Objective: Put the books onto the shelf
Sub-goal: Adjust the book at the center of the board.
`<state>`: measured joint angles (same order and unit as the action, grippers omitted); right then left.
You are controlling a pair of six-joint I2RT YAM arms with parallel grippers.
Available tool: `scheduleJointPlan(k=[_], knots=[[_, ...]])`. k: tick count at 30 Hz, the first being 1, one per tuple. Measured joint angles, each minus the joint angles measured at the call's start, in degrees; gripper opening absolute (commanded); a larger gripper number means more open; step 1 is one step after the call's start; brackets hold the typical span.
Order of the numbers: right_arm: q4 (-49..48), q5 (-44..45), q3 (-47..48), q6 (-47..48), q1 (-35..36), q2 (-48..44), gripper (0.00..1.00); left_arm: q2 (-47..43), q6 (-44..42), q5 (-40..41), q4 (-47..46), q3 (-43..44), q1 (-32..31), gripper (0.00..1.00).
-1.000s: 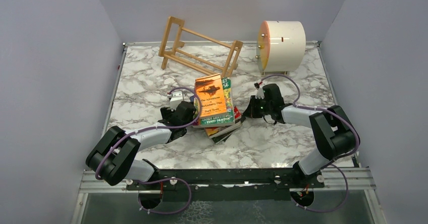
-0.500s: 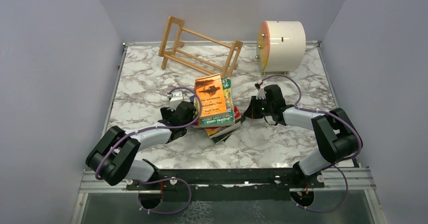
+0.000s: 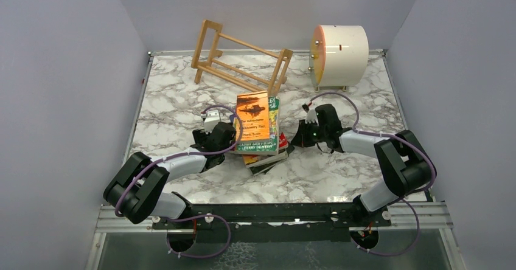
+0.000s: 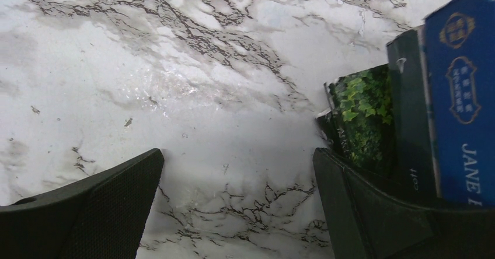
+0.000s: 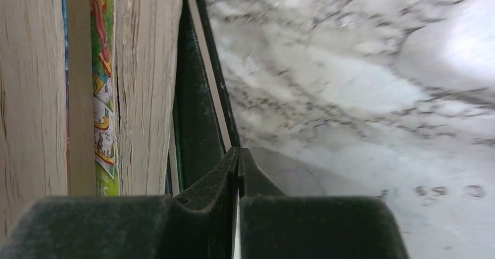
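Bracketing paperback stack from both sides: spread wide with left gripper at spines, pressed together with right gripper beside page edges, likely as pusher

- The orange book on top of the stack carries black lettering on its cover. "Huckleberry Finn" can just be made out; the smaller lines around it are blurred.
- The green book under it shows pale capitals along its near edge, reading "GRIFFITHS" and "TERRY DENTON".
- The blue book bears white capitals "JANE E", cut off at the gripper finger, below two gold emblems.
- The dark green spine beside it has tiny lettering, too small to read.
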<state>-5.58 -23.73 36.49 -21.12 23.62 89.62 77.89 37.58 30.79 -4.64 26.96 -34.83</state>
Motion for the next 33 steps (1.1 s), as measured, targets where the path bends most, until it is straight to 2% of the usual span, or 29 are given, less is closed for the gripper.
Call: scheduleJointPlan(k=[9,23,33], knots=[[1.16,-4.22,-2.08,-0.42,3.58,0.02,0.01,0.00,-1.09,0.90,1.57,0.00,0.37,0.99],[-0.68,-5.44,-3.96,-4.31,8.90,-0.39,0.01,-0.13,-1.75,0.94,1.55,0.02,0.66,0.99],[-0.28,-4.92,-4.13,-5.22,9.51,-0.87,0.01,2.03,-2.71,0.50,-0.50,1.03,0.68,0.99]])
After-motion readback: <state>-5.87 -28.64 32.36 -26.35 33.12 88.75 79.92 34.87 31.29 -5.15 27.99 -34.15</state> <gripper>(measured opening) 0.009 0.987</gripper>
